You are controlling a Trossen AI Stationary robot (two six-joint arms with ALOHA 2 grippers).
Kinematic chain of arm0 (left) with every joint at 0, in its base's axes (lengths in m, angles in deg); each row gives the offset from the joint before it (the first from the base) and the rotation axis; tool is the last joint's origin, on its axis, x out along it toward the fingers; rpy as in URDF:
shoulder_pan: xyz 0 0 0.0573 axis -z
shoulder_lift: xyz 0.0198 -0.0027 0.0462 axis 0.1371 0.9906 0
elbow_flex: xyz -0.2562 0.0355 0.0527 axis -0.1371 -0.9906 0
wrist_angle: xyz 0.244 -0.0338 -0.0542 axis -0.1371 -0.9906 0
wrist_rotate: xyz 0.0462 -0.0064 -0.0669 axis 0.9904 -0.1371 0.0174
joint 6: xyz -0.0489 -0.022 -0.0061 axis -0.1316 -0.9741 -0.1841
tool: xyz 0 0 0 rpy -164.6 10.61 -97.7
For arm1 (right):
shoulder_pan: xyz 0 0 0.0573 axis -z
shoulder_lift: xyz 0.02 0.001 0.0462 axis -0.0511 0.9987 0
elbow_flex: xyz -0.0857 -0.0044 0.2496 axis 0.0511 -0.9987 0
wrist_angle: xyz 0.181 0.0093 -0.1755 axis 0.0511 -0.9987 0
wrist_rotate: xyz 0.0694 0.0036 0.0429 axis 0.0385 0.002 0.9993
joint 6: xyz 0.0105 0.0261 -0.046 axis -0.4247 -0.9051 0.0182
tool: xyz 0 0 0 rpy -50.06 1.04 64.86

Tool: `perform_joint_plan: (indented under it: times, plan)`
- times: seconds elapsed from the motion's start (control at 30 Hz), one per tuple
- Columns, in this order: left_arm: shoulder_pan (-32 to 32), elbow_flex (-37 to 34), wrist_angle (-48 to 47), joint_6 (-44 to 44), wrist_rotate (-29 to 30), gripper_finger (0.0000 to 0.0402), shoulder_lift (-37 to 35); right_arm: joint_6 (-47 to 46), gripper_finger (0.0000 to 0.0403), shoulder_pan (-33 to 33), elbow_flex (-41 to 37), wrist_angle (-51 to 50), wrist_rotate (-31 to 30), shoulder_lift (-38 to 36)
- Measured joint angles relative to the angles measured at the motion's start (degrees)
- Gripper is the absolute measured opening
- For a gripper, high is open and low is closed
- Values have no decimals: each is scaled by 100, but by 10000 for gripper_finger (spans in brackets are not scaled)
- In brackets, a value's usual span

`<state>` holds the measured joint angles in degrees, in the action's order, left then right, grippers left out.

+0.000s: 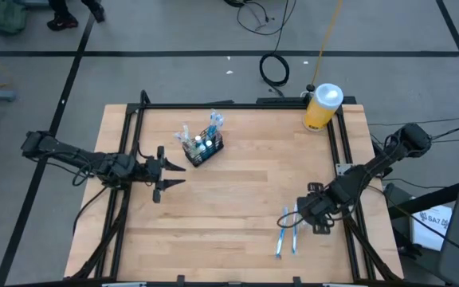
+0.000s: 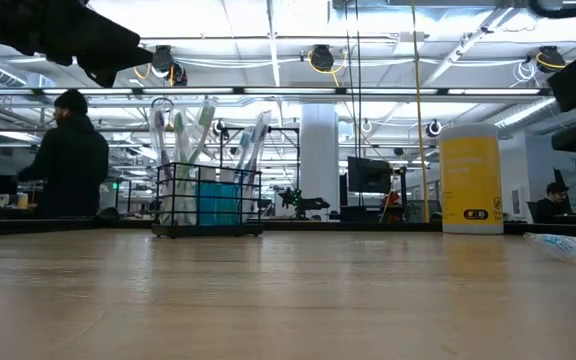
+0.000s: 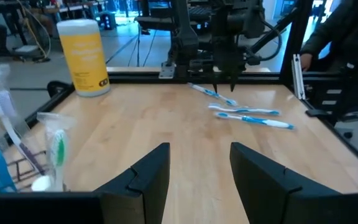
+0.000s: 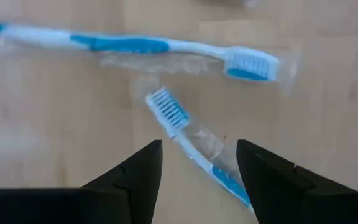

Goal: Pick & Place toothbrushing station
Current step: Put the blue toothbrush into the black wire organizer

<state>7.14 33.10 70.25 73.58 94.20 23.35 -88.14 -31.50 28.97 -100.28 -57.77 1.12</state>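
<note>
On the desk's (image 1: pixel 237 191) left side, the left end effector (image 1: pixel 174 176) hovers with its fingers spread and nothing between them. Just beside it, toward the rear, the toothbrushing station (image 1: pixel 202 149) stands upright, a black mesh caddy holding wrapped toothbrushes. Farther right, at the back corner, stands a yellow bottle (image 1: pixel 323 108) with a white cap. Near the front right, the right end effector (image 1: pixel 313 213) hangs spread over two blue-and-white toothbrushes (image 1: pixel 286 239) lying in clear wrappers, gripping neither.
</note>
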Motion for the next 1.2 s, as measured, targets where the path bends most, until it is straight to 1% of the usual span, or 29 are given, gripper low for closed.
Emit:
perform_joint_plan:
  times: [0.1,0.2,0.3,0.43,0.53,0.6,0.67,0.8,0.93,1.0,1.07,1.2]
  plan:
    - [4,2,-37,-158,-87,175,-2,492,199,-93,-78,12,89,0]
    - [4,2,-36,-180,-335,175,-2,648,199,-186,-262,91,64,0]
    - [4,2,-36,-226,-557,175,-2,980,199,-252,-538,488,-5,0]
    - [4,4,-36,-369,-591,175,-1,1390,198,-246,-890,1074,-160,-12]
    - [4,4,-36,-449,-592,175,-1,1731,192,-252,-1045,1175,-274,-26]
    - [4,4,-36,-453,-592,175,-2,1901,176,-250,-1093,1216,-334,-22]
    - [4,4,-34,-452,-592,175,-1,2104,151,-250,-1099,1258,-387,-26]
    - [4,4,-34,-469,-592,175,-2,2205,83,-245,-1101,1342,-436,-22]
    - [4,4,-24,-688,-594,175,-2,2193,20,-244,-1104,1446,-426,-29]
    - [4,4,6,-714,-594,175,-2,2206,13,-241,-1077,1433,-433,-70]
    - [4,4,16,-714,-592,175,-2,2195,20,-221,-978,1298,-473,-121]
    - [4,4,16,-714,-592,175,-2,2249,29,-91,-580,880,-773,-314]
